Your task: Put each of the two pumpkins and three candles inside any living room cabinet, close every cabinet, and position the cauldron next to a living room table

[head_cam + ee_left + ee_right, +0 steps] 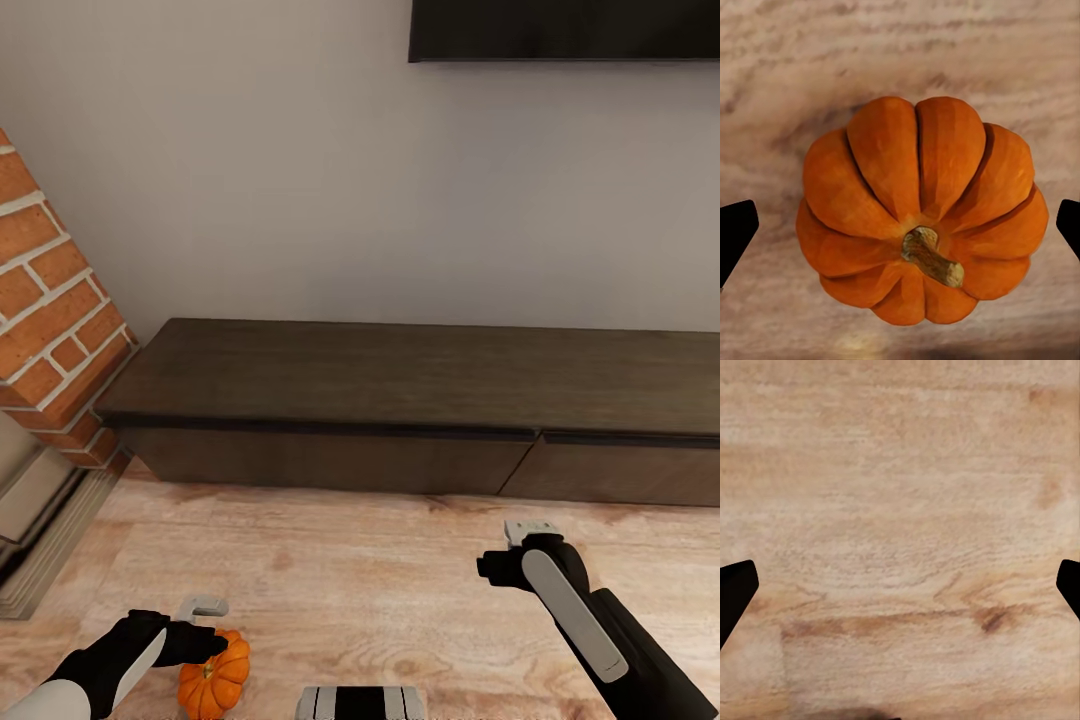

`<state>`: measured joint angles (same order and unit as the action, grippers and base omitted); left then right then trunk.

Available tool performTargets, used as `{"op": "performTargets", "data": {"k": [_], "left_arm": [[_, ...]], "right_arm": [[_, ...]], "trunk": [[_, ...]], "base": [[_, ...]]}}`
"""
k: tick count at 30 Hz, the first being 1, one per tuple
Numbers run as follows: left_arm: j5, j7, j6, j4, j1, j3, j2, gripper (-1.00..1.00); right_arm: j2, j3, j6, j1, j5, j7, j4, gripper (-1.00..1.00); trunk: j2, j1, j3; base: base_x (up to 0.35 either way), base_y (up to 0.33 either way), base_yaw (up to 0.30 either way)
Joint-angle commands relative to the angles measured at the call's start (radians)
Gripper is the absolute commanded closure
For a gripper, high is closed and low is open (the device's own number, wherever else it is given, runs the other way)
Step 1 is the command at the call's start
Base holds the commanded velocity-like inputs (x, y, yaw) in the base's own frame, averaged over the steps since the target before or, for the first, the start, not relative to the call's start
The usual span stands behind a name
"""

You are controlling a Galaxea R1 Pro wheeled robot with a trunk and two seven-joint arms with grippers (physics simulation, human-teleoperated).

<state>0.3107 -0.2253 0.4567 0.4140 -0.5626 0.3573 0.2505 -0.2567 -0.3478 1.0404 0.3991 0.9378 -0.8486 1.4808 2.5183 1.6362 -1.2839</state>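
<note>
Pale wood-plank floor (pixel 400 590) underfoot, running up to a plain light grey wall (pixel 300 180). Against that wall, a long, low dark brown cabinet (pixel 400 420), long axis running left to right across the head view, flat drawer fronts all flush and shut. Above it at upper right, the lower edge of a black screen (pixel 565 30) on the wall. At far left, a red brick column (pixel 50 310) with stepped grey moulding at its foot.

Low at the left of the head view, one bright orange ribbed pumpkin (pixel 213 680) sitting on the floor, well in front of the cabinet. Left end effector (pixel 200 625) hanging directly above it, pointing down. Seen from the left wrist camera, pumpkin (pixel 921 211) squat and round, upright with short tan stem (pixel 933 256) facing up toward the camera and leaning to one side. Left end effector (pixel 900 225) spread wide, one dark fingertip (pixel 735 232) at each edge of the picture, both clear of the pumpkin's ribs, grasping nothing.

At lower right of the head view, right end effector (pixel 530 532) held over bare floor, between robot and cabinet. From the right wrist camera, right end effector (pixel 900 592) likewise spread wide and released, dark fingertips (pixel 735 596) at the picture's edges, knotted floor grain between them.
</note>
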Motion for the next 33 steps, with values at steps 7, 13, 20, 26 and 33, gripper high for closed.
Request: {"op": "performTargets", "data": {"k": [7, 13, 20, 26, 33], "left_arm": [[0.007, 0.0, 0.004, 0.002, 0.0, 0.005, 0.002, -1.0], [0.006, 0.0, 0.004, 0.002, 0.0, 0.004, 0.001, -1.0], [0.005, 0.0, 0.003, 0.002, 0.0, 0.005, 0.001, -1.0], [0.005, -0.001, 0.003, 0.002, 0.0, 0.004, 0.002, -1.0], [0.004, -0.001, 0.002, 0.002, 0.0, 0.004, 0.003, -1.0]], "right_arm": [[0.0, -0.003, 0.003, 0.001, 0.009, -0.01, 0.001, -1.0], [0.002, -0.002, 0.003, 0.001, 0.009, -0.01, 0.001, -1.0], [0.002, -0.003, 0.003, 0.001, 0.009, -0.01, 0.001, -1.0], [0.001, -0.002, 0.003, 0.001, 0.009, -0.01, 0.001, -1.0], [0.001, -0.002, 0.003, 0.001, 0.009, -0.01, 0.001, -1.0]], "trunk": [[0.001, 0.0, -0.005], [0.001, 0.0, -0.005], [0.002, 0.002, -0.024], [0.002, 0.003, -0.028], [0.002, 0.003, -0.028]], "base": [[0.0, 0.0, 0.0], [0.0, 0.0, 0.0], [0.0, 0.0, 0.0], [0.0, 0.0, 0.0], [0.0, 0.0, 0.0]]}}
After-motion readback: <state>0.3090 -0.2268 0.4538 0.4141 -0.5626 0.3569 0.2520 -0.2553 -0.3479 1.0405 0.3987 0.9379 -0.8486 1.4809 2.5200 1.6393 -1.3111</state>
